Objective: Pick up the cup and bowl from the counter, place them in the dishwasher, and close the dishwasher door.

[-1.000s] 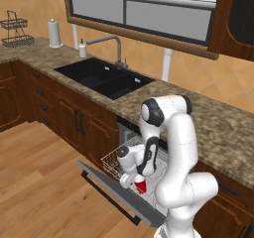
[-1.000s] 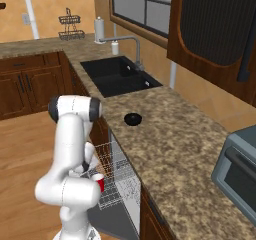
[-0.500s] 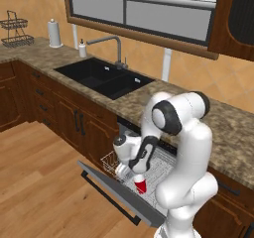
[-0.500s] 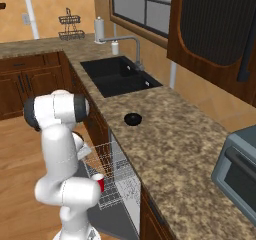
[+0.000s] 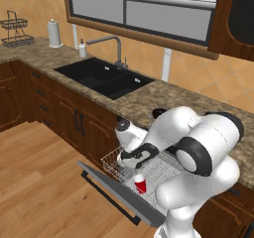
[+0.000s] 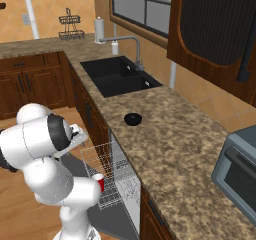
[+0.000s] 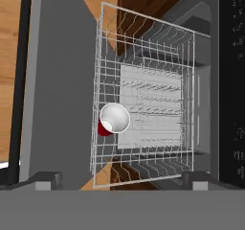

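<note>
With our fingers (image 7: pixel 122 178) wide and empty, we lift, clearing the white wire rack (image 7: pixel 143 99) holding the red plastic cup (image 7: pixel 112 120).

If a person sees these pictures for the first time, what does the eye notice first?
The red cup stands upright in the white wire rack pulled out over the open dishwasher door. The black bowl sits alone on the speckled counter, between the sink and the toaster oven.
</note>
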Motion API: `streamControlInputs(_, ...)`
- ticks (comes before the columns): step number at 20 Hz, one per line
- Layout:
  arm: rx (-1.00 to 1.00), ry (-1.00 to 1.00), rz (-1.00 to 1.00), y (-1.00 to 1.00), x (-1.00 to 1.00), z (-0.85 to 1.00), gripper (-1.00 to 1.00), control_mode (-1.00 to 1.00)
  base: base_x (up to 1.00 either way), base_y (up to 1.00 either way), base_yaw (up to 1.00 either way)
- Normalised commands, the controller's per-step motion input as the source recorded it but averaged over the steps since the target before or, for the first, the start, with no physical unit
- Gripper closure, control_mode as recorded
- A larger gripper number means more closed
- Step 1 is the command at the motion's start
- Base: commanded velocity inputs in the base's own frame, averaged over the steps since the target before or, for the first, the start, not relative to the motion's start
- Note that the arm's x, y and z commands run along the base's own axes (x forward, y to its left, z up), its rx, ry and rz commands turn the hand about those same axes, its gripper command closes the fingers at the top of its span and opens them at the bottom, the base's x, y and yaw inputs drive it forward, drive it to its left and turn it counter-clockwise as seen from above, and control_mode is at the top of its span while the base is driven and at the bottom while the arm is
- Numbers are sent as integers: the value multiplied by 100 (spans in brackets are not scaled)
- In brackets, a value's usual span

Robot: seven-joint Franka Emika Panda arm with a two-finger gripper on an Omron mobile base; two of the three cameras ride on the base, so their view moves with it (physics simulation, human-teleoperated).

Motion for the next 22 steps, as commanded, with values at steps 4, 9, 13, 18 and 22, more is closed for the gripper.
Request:
streamControlInputs(4, 0, -3, 0, 0, 0, 100, -100, -100, 0, 0, 0)
streamControlInputs(9, 0, -1, 0, -1, 34, 89, -100, -100, 0, 0, 0)
streamControlInputs(13, 0, 0, 1, -12, 31, 32, -100, -100, 0, 0, 0)
streamControlInputs(18, 0, 0, 1, -15, 4, 28, -100, -100, 0, 0, 0)
streamControlInputs(22, 2, 1, -12, -5, 0, 14, -100, -100, 0, 0, 0)
